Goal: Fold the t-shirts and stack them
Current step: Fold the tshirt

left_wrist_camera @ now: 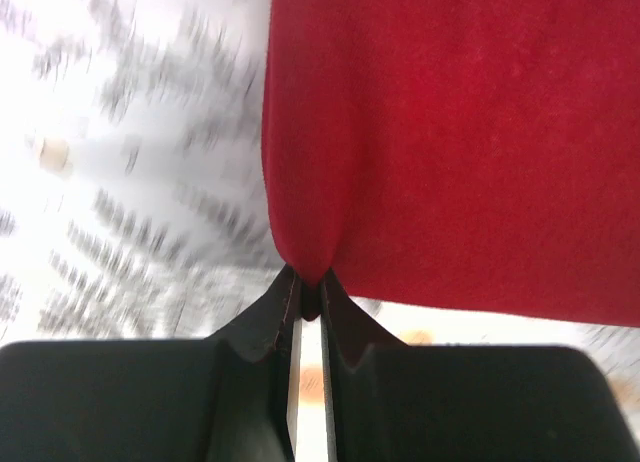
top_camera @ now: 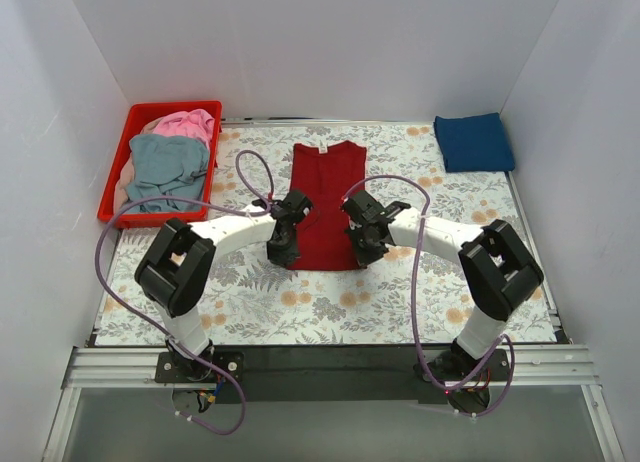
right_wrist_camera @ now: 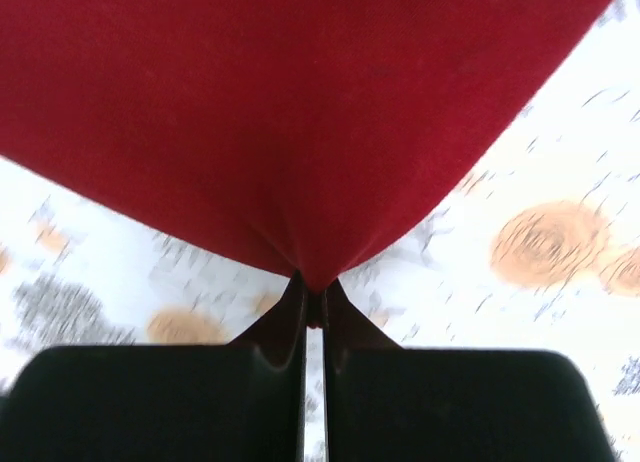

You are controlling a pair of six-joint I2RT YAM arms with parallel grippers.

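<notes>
The dark red t-shirt [top_camera: 325, 197] lies in the middle of the table, folded into a narrow strip, collar at the far end. My left gripper [top_camera: 283, 250] is shut on its near left corner [left_wrist_camera: 305, 262]. My right gripper [top_camera: 362, 249] is shut on its near right corner [right_wrist_camera: 315, 272]. Both corners are pinched between the fingertips and lifted a little off the cloth. A navy blue t-shirt [top_camera: 473, 142] lies folded at the far right. A grey-blue t-shirt [top_camera: 165, 170] and a pink t-shirt [top_camera: 187, 123] lie crumpled in the red basket [top_camera: 117, 177].
The table carries a floral cloth [top_camera: 440, 292]. White walls close in the left, back and right sides. The red basket stands at the far left. Purple cables [top_camera: 250, 172] loop from both arms over the table.
</notes>
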